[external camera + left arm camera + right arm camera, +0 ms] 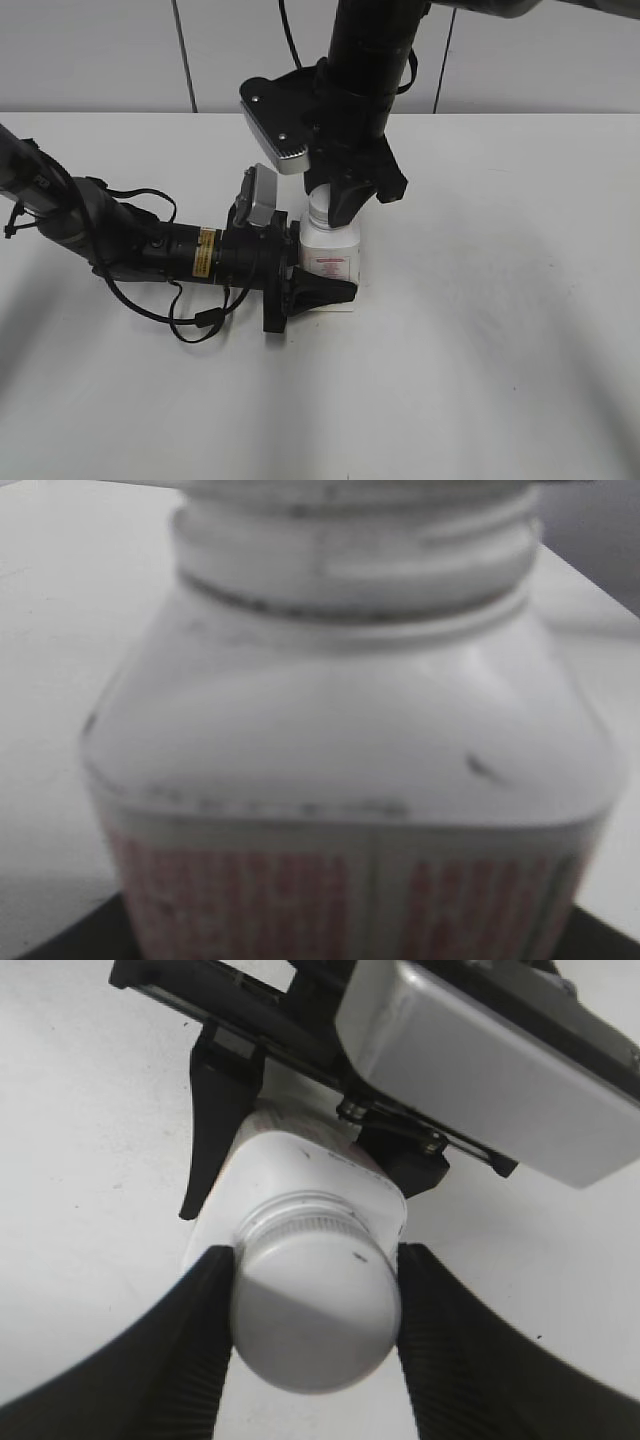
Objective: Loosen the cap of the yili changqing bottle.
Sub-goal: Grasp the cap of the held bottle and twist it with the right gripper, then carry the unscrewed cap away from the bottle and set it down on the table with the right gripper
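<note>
The yili changqing bottle (331, 252) stands upright on the white table, white with a red-printed label. My left gripper (322, 288) comes in from the left and is shut on the bottle's body, one finger in front and one behind. In the left wrist view the bottle (350, 740) fills the frame, with its ribbed neck near the top edge. My right gripper (335, 200) reaches down from above. In the right wrist view its two black fingers (315, 1305) press on both sides of the white cap (315, 1300), which sits on the bottle (300, 1170).
The left arm, its cables and its silver wrist camera (262, 195) lie along the table left of the bottle. The right arm's camera housing (275, 125) hangs above it. The white table (500, 300) stretches to the right and front, with a grey wall behind.
</note>
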